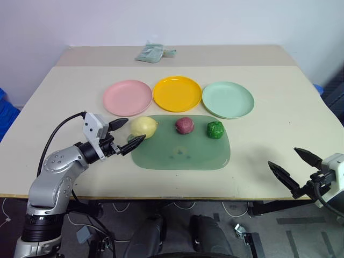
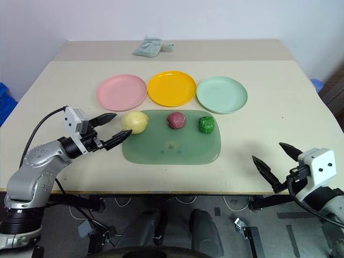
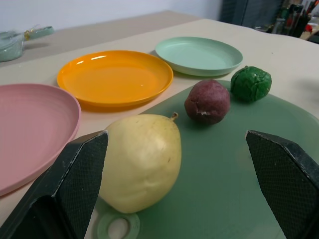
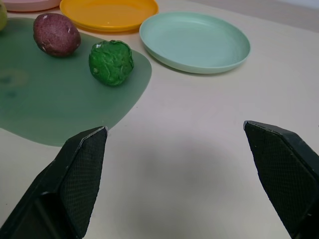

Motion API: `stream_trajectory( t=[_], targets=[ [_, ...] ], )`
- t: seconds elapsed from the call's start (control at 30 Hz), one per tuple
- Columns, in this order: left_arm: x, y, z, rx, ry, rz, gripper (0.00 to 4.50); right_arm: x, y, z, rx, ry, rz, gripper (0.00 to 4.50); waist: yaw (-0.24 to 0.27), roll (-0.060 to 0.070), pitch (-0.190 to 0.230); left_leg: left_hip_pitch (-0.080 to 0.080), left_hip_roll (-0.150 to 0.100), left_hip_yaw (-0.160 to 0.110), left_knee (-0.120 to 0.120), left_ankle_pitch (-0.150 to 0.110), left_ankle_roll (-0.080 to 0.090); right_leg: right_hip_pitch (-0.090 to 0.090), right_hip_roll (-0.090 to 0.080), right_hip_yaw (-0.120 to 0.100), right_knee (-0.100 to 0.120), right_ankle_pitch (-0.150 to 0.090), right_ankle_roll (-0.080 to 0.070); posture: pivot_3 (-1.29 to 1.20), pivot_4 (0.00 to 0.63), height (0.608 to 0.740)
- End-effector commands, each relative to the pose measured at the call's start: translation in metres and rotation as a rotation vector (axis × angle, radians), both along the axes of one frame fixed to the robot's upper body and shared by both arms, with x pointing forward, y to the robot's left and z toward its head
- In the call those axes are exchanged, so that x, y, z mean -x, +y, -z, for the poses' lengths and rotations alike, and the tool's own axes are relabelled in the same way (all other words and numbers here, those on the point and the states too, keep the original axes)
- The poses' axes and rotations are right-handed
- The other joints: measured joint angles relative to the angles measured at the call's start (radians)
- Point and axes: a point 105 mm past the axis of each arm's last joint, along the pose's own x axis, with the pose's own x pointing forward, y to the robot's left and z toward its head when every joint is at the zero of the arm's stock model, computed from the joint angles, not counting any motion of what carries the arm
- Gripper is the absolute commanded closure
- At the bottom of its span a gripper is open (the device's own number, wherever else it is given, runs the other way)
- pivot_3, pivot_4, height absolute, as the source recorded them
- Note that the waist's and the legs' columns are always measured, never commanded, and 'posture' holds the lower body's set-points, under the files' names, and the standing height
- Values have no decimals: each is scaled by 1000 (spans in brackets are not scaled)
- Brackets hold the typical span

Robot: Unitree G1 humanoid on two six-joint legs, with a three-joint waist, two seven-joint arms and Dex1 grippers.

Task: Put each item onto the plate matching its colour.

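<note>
Yellow pear [image 1: 144, 126], maroon fruit [image 1: 184, 125], green vegetable [image 1: 215, 129] lie before empty plates [image 1: 177, 93].

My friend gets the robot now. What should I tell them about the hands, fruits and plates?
Left gripper: jaws open, beside the yellow fruit, not gripping.
Right gripper: jaws open, holding nothing, over bare table.
Yellow fruit, red fruit and green vegetable all sit on the green mat.
Pink plate, yellow plate and mint plate hold nothing.
Done: nothing. Left: all three.
</note>
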Motion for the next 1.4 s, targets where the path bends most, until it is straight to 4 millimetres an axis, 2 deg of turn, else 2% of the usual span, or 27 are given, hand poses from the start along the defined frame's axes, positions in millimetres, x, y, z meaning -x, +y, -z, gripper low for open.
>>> stream_trajectory(
  t=[0.03, 0.27, 0.5, 1.03, 1.13, 1.23, 1.3, 1.4],
  targets=[
    [5, -4, -9, 0, -23, 19, 0, -1, -1, -6, 4, -34, 6, 24, 0, 0, 0, 0, 0, 0, 0, 0, 0, 0, 0, 0, 0, 0, 0, 0, 150, 740],
    [-2, 1, -15, 34, -31, -58, 0, -8, 4, -7, -5, -49, -6, 24, 0, 0, 0, 0, 0, 0, 0, 0, 0, 0, 0, 0, 0, 0, 0, 0, 150, 740],
    [-12, 7, -17, -26, -74, -192, 0, -18, 6, -9, -14, -71, -13, 24, 0, 0, 0, 0, 0, 0, 0, 0, 0, 0, 0, 0, -1, 0, 0, 0, 150, 740],
    [-15, 10, -14, -53, -34, -237, 0, -29, 1, -5, 41, -59, -38, 24, 0, 0, 0, 0, 0, 0, 0, 0, 0, 0, 0, 0, -1, 0, 0, 0, 150, 740],
    [-23, 6, -19, -42, -10, -255, 0, -35, 17, -19, -21, -124, -152, 24, 0, 0, 0, 0, 0, 0, 0, 0, 0, 0, 0, -1, -1, 0, 0, 0, 150, 740],
    [-32, 2, -22, 8, 35, -294, 0, -37, 44, -38, -46, -215, -328, 24, -1, 0, 0, 0, 0, 0, 1, 0, 0, 1, 1, -1, -1, 1, 1, 0, 150, 740],
    [-35, -4, -22, 34, 65, -313, 0, -39, 59, -40, -72, -197, -436, 24, -1, 0, 0, 0, 0, 0, 1, 1, 2, 1, 1, -1, -1, 2, 3, 0, 150, 740],
    [-39, -7, -23, 84, 76, -362, 0, -42, 69, -38, -105, -167, -522, 24, -1, -1, 1, 0, 0, 0, 1, 1, 3, 1, 1, -1, -1, 2, 4, 0, 150, 740]
  ],
)
